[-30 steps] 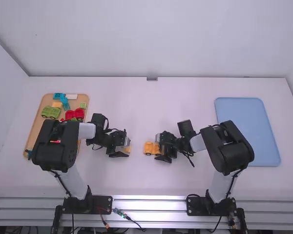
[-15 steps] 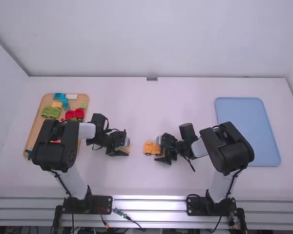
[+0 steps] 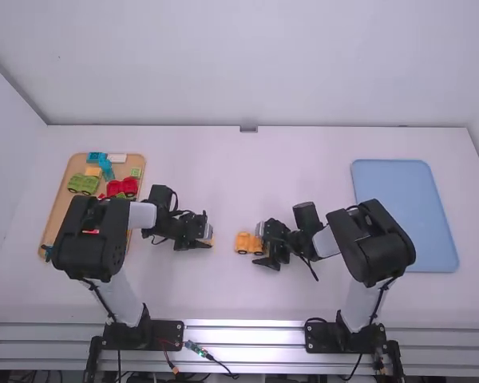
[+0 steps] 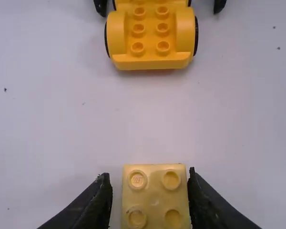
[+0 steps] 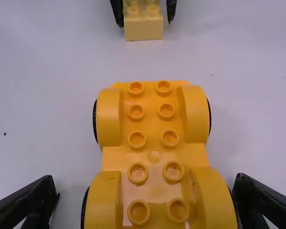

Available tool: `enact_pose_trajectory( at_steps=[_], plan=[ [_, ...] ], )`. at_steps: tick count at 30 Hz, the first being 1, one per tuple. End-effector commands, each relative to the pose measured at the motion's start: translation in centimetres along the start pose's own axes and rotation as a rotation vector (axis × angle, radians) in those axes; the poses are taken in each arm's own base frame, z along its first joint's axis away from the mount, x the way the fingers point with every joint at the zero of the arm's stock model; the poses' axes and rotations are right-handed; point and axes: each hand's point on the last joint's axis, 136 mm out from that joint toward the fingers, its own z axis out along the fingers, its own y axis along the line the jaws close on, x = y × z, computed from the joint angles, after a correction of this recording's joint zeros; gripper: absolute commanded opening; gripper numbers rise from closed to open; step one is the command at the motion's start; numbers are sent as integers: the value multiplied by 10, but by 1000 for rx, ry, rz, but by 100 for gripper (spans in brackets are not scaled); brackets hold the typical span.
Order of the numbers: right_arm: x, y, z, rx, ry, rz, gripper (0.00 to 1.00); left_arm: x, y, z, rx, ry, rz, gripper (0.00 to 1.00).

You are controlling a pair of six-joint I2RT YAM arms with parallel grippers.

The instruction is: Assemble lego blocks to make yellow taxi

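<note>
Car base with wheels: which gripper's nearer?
Right. The right gripper has its fingers on either side of the car base; the left gripper is across a gap, around the yellow block.

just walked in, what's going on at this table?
A yellow taxi is being assembled. The left gripper has its fingers around a pale yellow block, a gap showing on one side. The right gripper is open around the wheeled yellow base. Block and base are apart, so the block isn't mounted yet.

Glossy plastic car base (image 5: 152,157); smooth matt table (image 3: 223,295); wood-look tray (image 3: 57,209)
</note>
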Motion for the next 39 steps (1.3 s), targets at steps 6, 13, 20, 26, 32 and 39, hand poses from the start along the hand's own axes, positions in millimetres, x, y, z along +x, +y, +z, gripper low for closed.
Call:
enact_pose_trajectory(
  at_steps=[6,13,20,26,32,39],
  plan=[
    [-8,-4,-1,4,-21,-10,98,2,-16,8,30,-6,-28,42],
    [-8,-5,-1,4,-21,-11,98,-1,3,4,2,12,-134,38],
    [-9,-5,-1,5,-22,-12,98,0,-6,4,33,14,-81,23],
    [-12,-9,-1,20,-34,-22,98,-9,-2,4,23,-33,-73,2],
    [-15,-12,-1,28,-44,-16,97,-21,25,-3,-10,-56,-217,2],
    [-16,-11,-1,22,-52,-19,96,-58,19,-9,86,-142,-129,2]
  ],
)
